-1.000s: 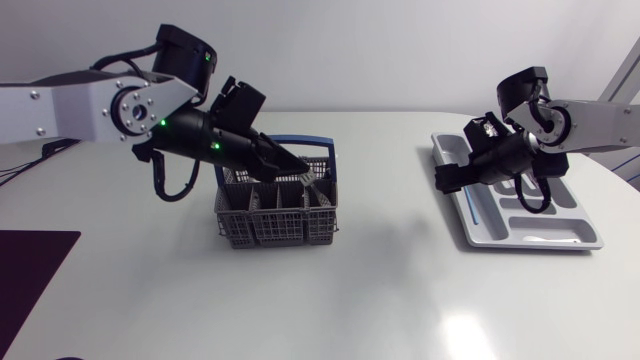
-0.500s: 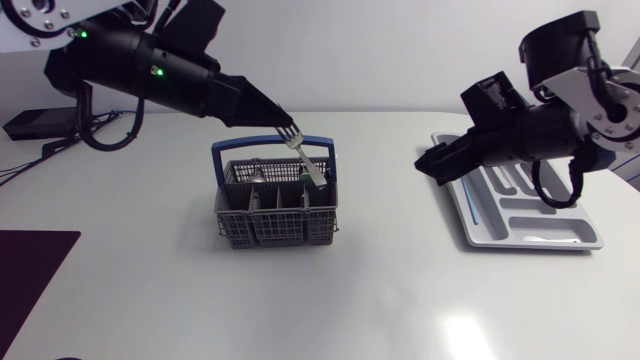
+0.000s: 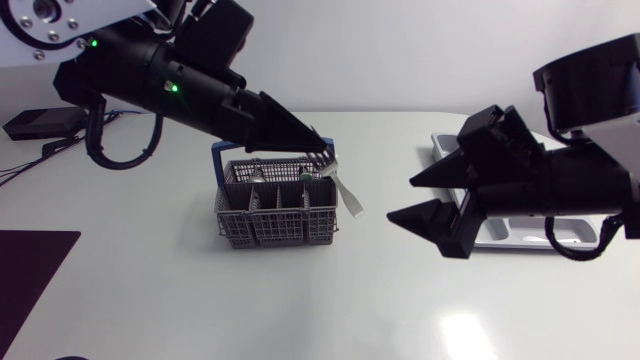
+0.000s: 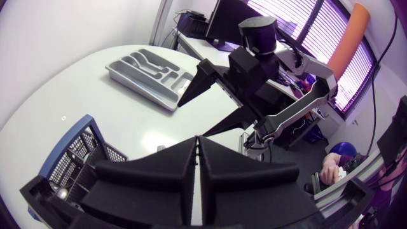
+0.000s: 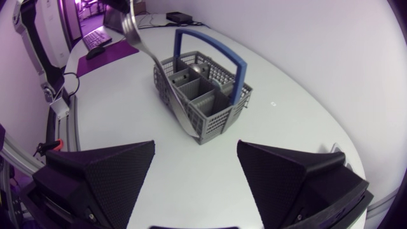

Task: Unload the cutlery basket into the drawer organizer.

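Head view: the left gripper (image 3: 318, 150) hangs above the far right corner of the grey basket (image 3: 262, 215). Its fingers are clenched on the tine end of a fork (image 3: 346, 193). The fork's handle slants down past the basket's right side; I cannot tell whether it touches. The right gripper (image 3: 405, 200) sits between the basket and the drawer organizer (image 4: 147, 69), fingers spread wide, empty, pointing left towards the fork. The organizer lies at the table's right, partly hidden behind the right arm.
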Robot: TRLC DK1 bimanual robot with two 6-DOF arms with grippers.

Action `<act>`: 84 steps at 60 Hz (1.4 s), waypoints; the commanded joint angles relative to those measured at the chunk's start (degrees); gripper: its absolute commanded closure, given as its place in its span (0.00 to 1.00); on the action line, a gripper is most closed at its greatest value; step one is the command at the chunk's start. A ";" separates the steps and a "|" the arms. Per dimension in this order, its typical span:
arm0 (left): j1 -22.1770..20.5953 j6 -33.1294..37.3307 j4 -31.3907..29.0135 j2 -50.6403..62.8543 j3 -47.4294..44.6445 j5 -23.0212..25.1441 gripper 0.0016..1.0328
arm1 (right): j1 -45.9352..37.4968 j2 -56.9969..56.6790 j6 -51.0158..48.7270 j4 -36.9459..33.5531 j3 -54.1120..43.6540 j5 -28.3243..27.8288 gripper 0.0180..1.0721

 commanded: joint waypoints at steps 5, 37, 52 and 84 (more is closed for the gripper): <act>-2.89 1.40 -1.32 3.28 -2.13 1.58 0.97 | 1.78 -0.91 -3.23 0.49 -4.11 -2.97 0.20; -7.02 -0.54 -2.37 7.41 0.86 2.55 0.97 | 8.90 1.29 -2.71 8.84 -7.45 -5.87 0.69; -6.84 -0.80 -2.37 7.33 1.04 3.96 0.97 | 10.57 2.69 -1.74 9.90 -7.45 -5.87 0.94; 0.28 -7.04 2.73 3.46 7.01 4.04 0.31 | 7.93 1.29 -0.86 7.26 -9.38 -0.77 0.95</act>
